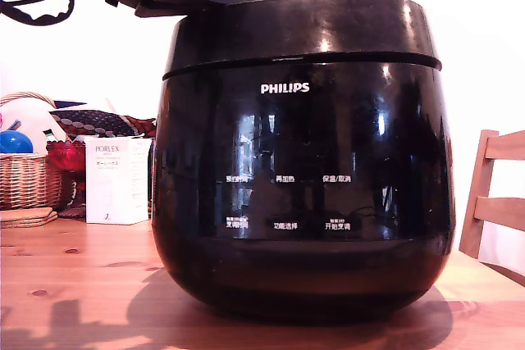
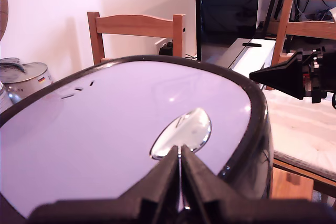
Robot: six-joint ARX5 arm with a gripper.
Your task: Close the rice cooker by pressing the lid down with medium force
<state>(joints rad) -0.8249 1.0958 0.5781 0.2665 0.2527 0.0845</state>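
Gripper (jaws together) rests on lid, rice cooker not fully closed.

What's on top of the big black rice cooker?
The lid sits slightly ajar on the rice cooker, and the gripper rests on the lid's shiny top by a silvery oval button. Inside is hidden.

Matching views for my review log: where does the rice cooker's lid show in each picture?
Exterior view: the glossy black round lid caps the black Philips rice cooker, upper centre, seen side-on.
Wrist view: its reflective top fills the foreground.
Shared landmark: the lid's black rim.
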